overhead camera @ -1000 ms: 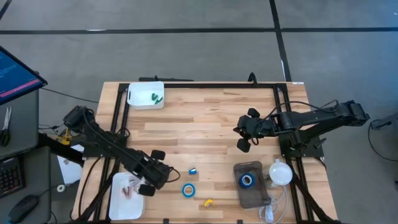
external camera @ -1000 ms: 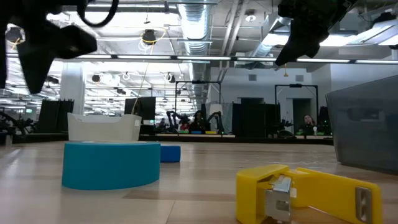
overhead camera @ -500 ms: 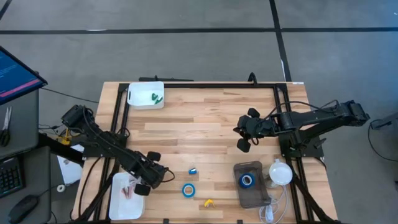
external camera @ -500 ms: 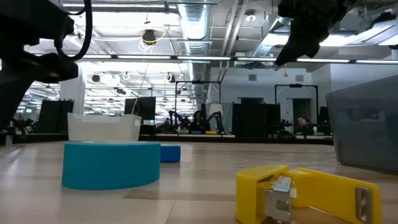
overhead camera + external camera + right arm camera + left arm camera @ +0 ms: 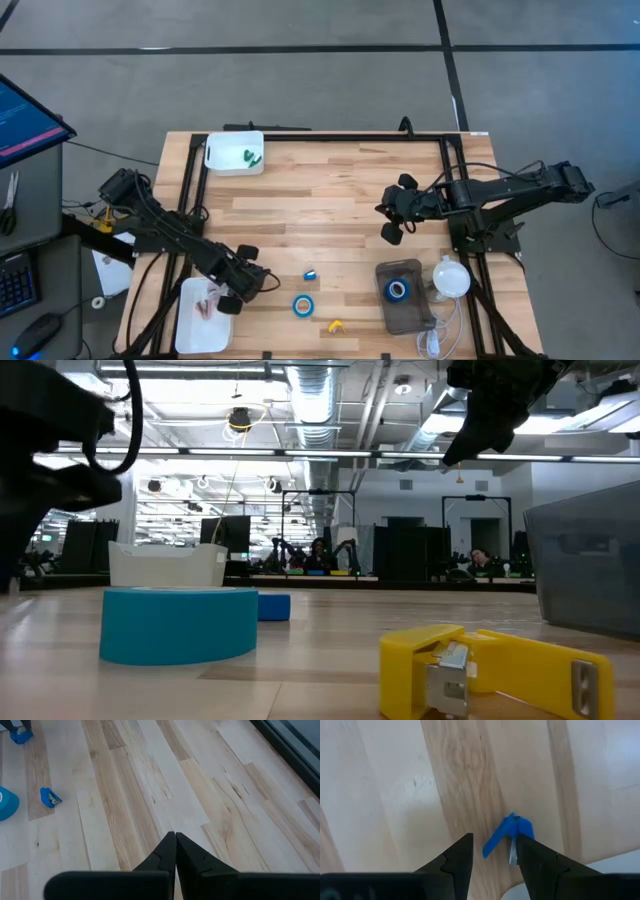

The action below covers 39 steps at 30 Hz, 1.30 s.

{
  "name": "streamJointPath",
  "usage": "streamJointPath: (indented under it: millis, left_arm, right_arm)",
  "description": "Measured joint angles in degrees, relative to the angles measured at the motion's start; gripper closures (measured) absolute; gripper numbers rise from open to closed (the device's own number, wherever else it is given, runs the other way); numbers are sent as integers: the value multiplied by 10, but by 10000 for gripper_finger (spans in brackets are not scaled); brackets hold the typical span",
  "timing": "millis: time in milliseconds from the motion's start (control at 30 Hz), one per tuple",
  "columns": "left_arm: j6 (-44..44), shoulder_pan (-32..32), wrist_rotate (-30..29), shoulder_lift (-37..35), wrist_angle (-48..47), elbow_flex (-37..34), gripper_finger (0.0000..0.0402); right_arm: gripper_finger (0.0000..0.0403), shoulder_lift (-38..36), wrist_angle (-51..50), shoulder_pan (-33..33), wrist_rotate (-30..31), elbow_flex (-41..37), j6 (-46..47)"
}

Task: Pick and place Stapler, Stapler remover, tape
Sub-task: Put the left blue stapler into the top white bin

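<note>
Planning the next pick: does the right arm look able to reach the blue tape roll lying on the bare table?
Probably yes: mostly bare wood lies between the right gripper and the tape roll, though its shut fingers would need to open.

overhead view, table-level view, 2 wrist close-ups
</note>
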Motion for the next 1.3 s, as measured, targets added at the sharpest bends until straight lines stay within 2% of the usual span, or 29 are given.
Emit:
streamJointPath:
  millis: [333,733,1167,1300]
  left_arm:
    - [-25,2,1,-3,37,-32,270]
    - [-24,5,-18,-2,83,-49,395]
    - [-23,17,-30,0,90,-42,400]
    - [2,27,-35,3,81,-24,401]
  right_arm:
    - [403,0,0,0,0,0,0]
    - [403,0,0,0,0,0,0]
    - [403,0,0,0,0,0,0]
    - [403,0,0,0,0,0,0]
